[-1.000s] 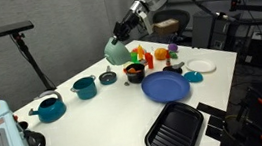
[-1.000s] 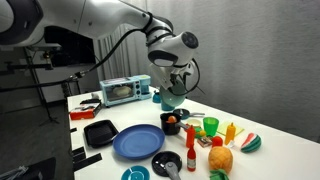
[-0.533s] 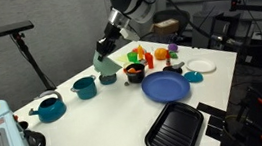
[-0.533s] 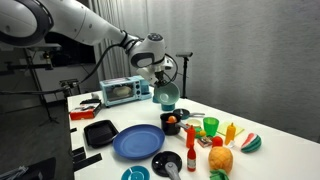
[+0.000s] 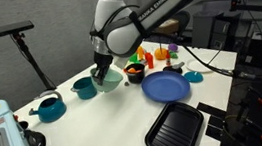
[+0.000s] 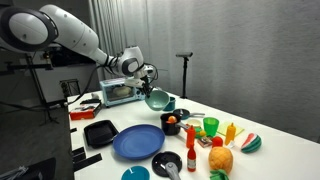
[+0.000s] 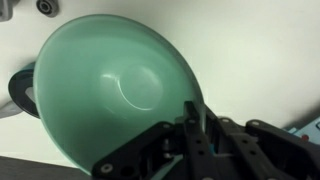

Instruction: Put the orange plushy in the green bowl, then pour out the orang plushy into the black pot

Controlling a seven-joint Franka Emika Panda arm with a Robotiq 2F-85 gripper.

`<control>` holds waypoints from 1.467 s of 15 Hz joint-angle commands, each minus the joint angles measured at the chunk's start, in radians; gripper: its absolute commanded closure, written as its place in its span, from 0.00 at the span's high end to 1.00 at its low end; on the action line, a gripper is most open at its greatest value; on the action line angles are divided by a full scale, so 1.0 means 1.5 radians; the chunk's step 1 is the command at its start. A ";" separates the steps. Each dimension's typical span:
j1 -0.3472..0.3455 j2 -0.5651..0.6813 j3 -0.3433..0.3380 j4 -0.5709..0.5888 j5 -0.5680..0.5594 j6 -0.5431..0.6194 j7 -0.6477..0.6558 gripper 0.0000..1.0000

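My gripper [image 7: 190, 118] is shut on the rim of the green bowl [image 7: 110, 90], which fills the wrist view and looks empty. In both exterior views the gripper [image 5: 101, 73] [image 6: 147, 89] holds the bowl [image 5: 109, 80] [image 6: 157, 99] tilted, low over the table. The bowl is beside the black pot [image 5: 135, 73] [image 6: 172, 124], not over it. The orange plushy [image 6: 171, 120] lies inside the black pot.
A dark-blue plate [image 5: 166, 86] [image 6: 137, 143] lies in front of the pot. A teal pot and a teal kettle stand near the bowl. There is also a black grill pan [image 5: 173, 128] [image 6: 100, 132], colourful toy foods [image 6: 225, 150] and a toaster oven [image 6: 118, 91].
The arm has carried the green bowl away from above the black pot, down and toward the teal pot and kettle. The plushy stays in the pot.
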 commanded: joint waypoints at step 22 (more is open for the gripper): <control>0.035 0.017 0.129 -0.011 -0.200 -0.185 -0.297 0.33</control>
